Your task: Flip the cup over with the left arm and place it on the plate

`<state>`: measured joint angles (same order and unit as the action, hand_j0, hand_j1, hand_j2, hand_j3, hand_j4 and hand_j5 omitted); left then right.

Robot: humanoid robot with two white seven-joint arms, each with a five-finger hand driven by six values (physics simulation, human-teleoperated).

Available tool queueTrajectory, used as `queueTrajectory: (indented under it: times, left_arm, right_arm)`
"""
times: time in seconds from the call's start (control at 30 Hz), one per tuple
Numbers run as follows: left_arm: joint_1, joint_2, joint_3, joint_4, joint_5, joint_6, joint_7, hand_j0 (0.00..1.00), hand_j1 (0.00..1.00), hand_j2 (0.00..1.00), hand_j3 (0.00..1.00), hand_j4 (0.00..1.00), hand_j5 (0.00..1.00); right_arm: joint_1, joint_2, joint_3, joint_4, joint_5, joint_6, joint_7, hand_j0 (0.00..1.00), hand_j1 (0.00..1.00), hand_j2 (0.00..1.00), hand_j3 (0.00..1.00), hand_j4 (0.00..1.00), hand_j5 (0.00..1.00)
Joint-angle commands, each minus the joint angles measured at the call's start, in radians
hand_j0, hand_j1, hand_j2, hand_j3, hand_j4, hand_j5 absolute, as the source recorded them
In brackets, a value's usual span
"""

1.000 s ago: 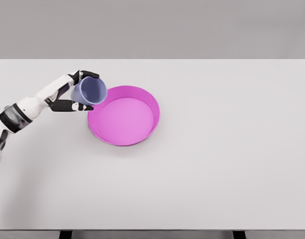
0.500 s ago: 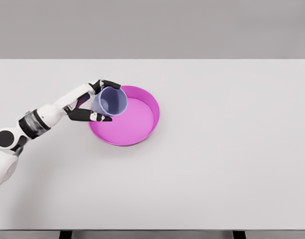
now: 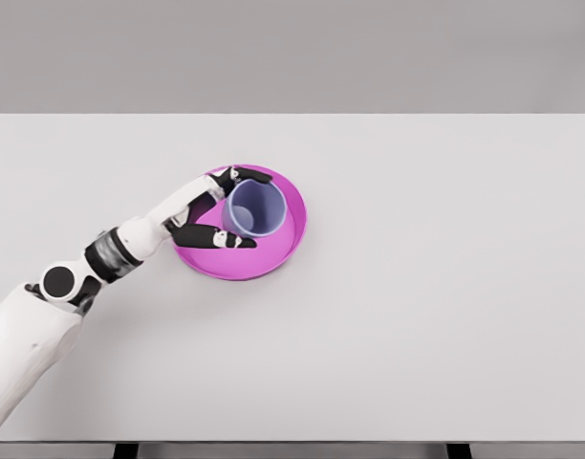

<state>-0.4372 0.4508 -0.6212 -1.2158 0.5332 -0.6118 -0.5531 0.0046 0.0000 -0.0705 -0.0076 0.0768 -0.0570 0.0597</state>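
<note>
A pale blue-violet cup (image 3: 253,207) is over the middle of the magenta plate (image 3: 285,242), its mouth facing up and slightly toward me. My left hand (image 3: 233,205) is shut on the cup, with black fingers (image 3: 250,175) wrapped over its far side and the thumb (image 3: 216,237) along its near side. The white left arm reaches in from the lower left across the plate's left rim. I cannot tell whether the cup's base touches the plate. The right arm is out of view.
The plate lies on a wide white table (image 3: 436,287), left of its middle. The table's front edge runs along the bottom of the view.
My left hand has carried the cup rightward from beside the plate's left rim to over its middle, and the cup has turned more upright.
</note>
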Motion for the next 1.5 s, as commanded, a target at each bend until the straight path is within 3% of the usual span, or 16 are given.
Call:
queueTrajectory:
  times: [0.0,0.13,0.57,0.63,0.77,0.9,1.47]
  left_arm:
    - [0.000,-0.015,0.000,0.002,0.014,0.001,0.001,0.66,0.66,0.66,0.66,0.66,0.66]
    - [0.008,-0.021,-0.002,0.007,0.014,0.001,0.001,0.66,0.66,0.66,0.66,0.66,0.66]
    - [0.006,-0.080,-0.003,0.142,0.011,0.001,-0.004,0.67,0.67,0.67,0.67,0.67,0.67]
    - [0.006,-0.080,-0.003,0.140,0.011,0.001,-0.004,0.71,0.71,0.71,0.71,0.71,0.71]
    - [0.003,-0.078,-0.002,0.140,0.007,0.001,-0.005,0.91,0.91,0.91,0.91,0.91,0.91]
    - [0.003,-0.069,0.001,0.144,0.005,0.001,-0.005,1.00,1.00,1.00,1.00,1.00,1.00]
    - [0.000,-0.066,0.034,0.133,-0.024,0.001,-0.002,1.00,1.00,1.00,1.00,1.00,1.00]
  right_arm:
    - [0.000,0.000,0.000,0.000,0.000,0.000,0.000,1.00,1.00,1.00,1.00,1.00,1.00]
    - [0.000,0.000,0.000,0.000,0.000,0.000,0.000,1.00,1.00,1.00,1.00,1.00,1.00]
    - [0.000,0.000,0.000,0.000,0.000,0.000,0.000,1.00,1.00,1.00,1.00,1.00,1.00]
    - [0.000,0.000,0.000,0.000,0.000,-0.001,0.000,1.00,1.00,1.00,1.00,1.00,1.00]
    - [0.000,0.000,0.000,0.000,0.000,-0.001,0.000,1.00,1.00,1.00,1.00,1.00,1.00]
    - [0.000,0.000,0.000,0.000,0.000,0.000,0.000,1.00,1.00,1.00,1.00,1.00,1.00]
    - [0.000,0.000,0.000,0.000,0.000,0.000,0.000,1.00,1.00,1.00,1.00,1.00,1.00]
